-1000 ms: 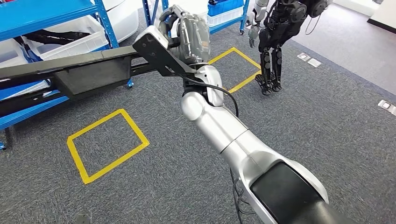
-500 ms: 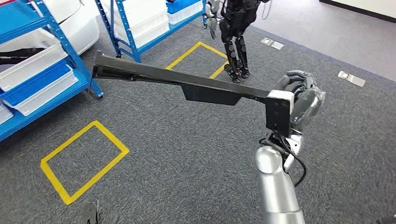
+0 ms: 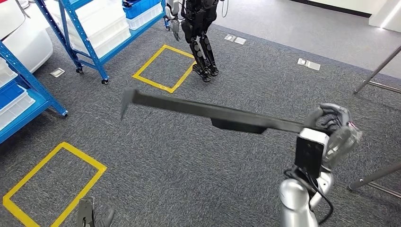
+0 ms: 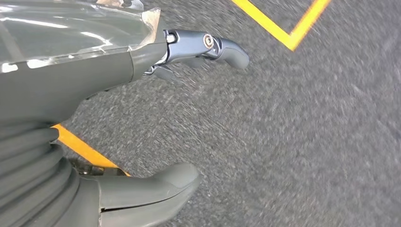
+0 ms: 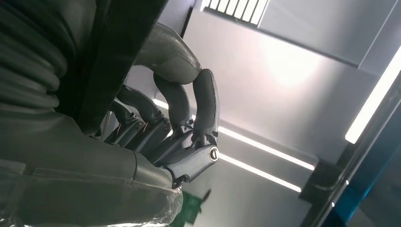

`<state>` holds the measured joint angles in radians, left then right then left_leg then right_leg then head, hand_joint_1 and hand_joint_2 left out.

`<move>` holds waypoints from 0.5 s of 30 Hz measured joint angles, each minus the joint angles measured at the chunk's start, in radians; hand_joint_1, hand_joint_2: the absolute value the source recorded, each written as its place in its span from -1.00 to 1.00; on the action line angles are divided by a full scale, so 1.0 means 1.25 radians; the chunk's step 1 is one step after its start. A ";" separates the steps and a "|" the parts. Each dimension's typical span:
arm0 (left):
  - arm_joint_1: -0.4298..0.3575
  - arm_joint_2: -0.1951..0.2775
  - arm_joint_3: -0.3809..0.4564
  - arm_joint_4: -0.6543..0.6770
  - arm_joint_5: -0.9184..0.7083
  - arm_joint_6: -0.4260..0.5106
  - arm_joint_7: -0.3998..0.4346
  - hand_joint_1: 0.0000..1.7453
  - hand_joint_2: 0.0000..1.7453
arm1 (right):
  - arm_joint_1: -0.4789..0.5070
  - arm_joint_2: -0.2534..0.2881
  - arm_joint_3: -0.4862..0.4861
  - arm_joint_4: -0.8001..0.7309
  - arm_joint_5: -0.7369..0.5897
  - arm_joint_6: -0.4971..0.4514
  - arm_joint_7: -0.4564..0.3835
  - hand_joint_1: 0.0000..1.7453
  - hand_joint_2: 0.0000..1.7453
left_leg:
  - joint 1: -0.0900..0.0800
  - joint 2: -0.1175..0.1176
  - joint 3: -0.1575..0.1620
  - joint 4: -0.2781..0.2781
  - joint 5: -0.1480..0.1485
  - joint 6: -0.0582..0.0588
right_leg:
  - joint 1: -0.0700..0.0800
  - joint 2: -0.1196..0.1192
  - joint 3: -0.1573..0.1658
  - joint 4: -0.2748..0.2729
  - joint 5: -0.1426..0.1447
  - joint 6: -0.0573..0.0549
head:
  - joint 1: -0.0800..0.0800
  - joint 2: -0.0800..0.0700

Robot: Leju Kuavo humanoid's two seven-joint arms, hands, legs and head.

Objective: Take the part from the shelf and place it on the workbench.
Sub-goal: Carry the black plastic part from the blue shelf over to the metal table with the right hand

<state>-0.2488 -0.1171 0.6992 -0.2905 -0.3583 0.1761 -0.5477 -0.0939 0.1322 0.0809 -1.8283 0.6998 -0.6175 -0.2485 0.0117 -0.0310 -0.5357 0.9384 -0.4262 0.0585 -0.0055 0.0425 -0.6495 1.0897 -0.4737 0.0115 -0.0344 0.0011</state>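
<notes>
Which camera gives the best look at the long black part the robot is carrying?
The head view: the long black part shows end to end, gripped by the right hand. The right wrist view shows just a dark strip behind closed fingers.

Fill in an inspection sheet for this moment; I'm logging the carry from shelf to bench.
Surface: grey carpet floor with yellow taped squares; no workbench top seen.
Job's things: long black part held level above the floor, gripped at one end.
Clutter: small pale plates lying on the carpet.
Hands: right hand grips the part's end, fingers curled around it; left hand holds nothing, fingers apart, over the carpet.
Cables: black cable looping at the right wrist.
Surroundings: blue shelves with white and blue bins; another dark humanoid robot standing; metal legs on the right.
</notes>
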 joint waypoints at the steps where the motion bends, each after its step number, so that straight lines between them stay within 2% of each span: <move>1: 0.000 -0.001 -0.004 0.000 0.000 0.001 0.002 -1.00 1.00 | 0.028 -0.006 -0.010 -0.013 -0.019 -0.001 -0.017 1.00 1.00 | -0.001 0.012 0.000 -0.001 0.000 0.001 | -0.002 -0.015 -0.030 0.056 -0.023 0.000 | 0.003 0.000; 2: 0.000 -0.003 -0.009 0.000 0.001 0.002 0.004 -1.00 1.00 | 0.056 -0.010 -0.020 -0.025 -0.036 -0.002 -0.034 1.00 1.00 | -0.001 0.025 -0.001 -0.001 -0.001 0.000 | -0.006 -0.020 -0.057 0.106 -0.040 0.002 | 0.004 0.000; 3: 0.000 -0.006 -0.014 0.000 0.003 0.004 0.005 -1.00 1.00 | 0.079 -0.014 -0.028 -0.034 -0.051 -0.002 -0.049 1.00 1.00 | -0.001 0.038 -0.002 0.000 -0.003 -0.001 | -0.009 -0.023 -0.071 0.133 -0.047 0.008 | 0.005 0.000; 4: 0.000 -0.010 -0.019 0.000 0.005 0.007 0.006 -1.00 1.00 | 0.100 -0.017 -0.036 -0.041 -0.062 -0.002 -0.062 1.00 1.00 | -0.001 0.051 -0.002 0.001 -0.004 -0.004 | -0.013 -0.026 -0.068 0.127 -0.041 0.017 | 0.006 0.000; 5: 0.000 -0.015 -0.024 0.000 0.008 0.010 0.006 -1.00 1.00 | 0.114 -0.020 -0.042 -0.046 -0.070 -0.002 -0.075 1.00 1.00 | -0.001 0.064 -0.003 0.004 -0.007 -0.007 | -0.017 -0.034 -0.044 0.086 -0.024 0.027 | 0.007 0.000; 6: -0.001 -0.019 -0.029 0.000 0.012 0.014 0.005 -1.00 1.00 | 0.124 -0.021 -0.046 -0.049 -0.075 -0.002 -0.085 1.00 1.00 | -0.001 0.076 -0.003 0.009 -0.011 -0.012 | -0.020 -0.052 -0.008 0.024 -0.005 0.037 | 0.008 0.000; 7: -0.002 -0.022 -0.034 0.000 0.016 0.018 0.003 -1.00 1.00 | 0.129 -0.022 -0.049 -0.051 -0.078 -0.002 -0.091 1.00 1.00 | -0.003 0.087 -0.004 0.016 -0.017 -0.018 | -0.022 -0.073 0.025 -0.030 0.011 0.042 | 0.009 0.000; 8: -0.003 -0.024 -0.038 0.000 0.020 0.020 0.002 -1.00 1.00 | 0.132 -0.022 -0.050 -0.053 -0.079 -0.002 -0.096 1.00 1.00 | -0.004 0.097 -0.004 0.023 -0.024 -0.024 | -0.021 -0.088 0.048 -0.067 0.021 0.042 | 0.007 0.000; 9: -0.004 -0.026 -0.041 0.000 0.023 0.023 0.000 -1.00 1.00 | 0.135 -0.022 -0.051 -0.053 -0.079 -0.002 -0.098 1.00 1.00 | -0.006 0.107 -0.003 0.028 -0.029 -0.030 | -0.019 -0.095 0.057 -0.081 0.024 0.037 | 0.006 0.000; 11: -0.004 -0.030 -0.048 0.001 0.028 0.025 -0.003 -1.00 1.00 | 0.140 -0.024 -0.056 -0.055 -0.077 -0.003 -0.101 1.00 1.00 | -0.004 0.124 0.001 0.031 -0.035 -0.038 | -0.015 -0.078 0.054 -0.078 0.026 0.022 | 0.003 0.000; 12: -0.005 -0.033 -0.052 0.001 0.029 0.025 -0.003 -1.00 1.00 | 0.142 -0.025 -0.059 -0.057 -0.076 -0.003 -0.101 1.00 1.00 | -0.001 0.124 0.002 0.034 -0.038 -0.042 | -0.016 -0.068 0.052 -0.078 0.028 0.017 | 0.002 0.000; 13: -0.005 -0.035 -0.055 0.001 0.030 0.025 -0.004 -1.00 1.00 | 0.144 -0.025 -0.061 -0.058 -0.075 -0.003 -0.101 1.00 1.00 | 0.002 0.111 -0.002 0.046 -0.051 -0.045 | -0.016 -0.059 0.051 -0.078 0.030 0.012 | 0.001 0.000; 15: -0.002 -0.036 -0.058 0.002 0.031 0.025 -0.004 -1.00 1.00 | 0.146 -0.026 -0.065 -0.061 -0.072 -0.003 -0.101 1.00 1.00 | 0.006 0.063 -0.032 0.117 -0.102 -0.050 | -0.017 -0.041 0.047 -0.079 0.035 0.004 | -0.003 0.000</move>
<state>-0.2515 -0.1626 0.6271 -0.2879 -0.3193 0.2068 -0.5530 0.0889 0.1001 0.0003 -1.9048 0.6101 -0.6218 -0.3742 0.0197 0.0475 -0.5760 1.0849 -0.5541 -0.0037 -0.0267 -0.0086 -0.5906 0.9910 -0.4305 0.0166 -0.0383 0.0011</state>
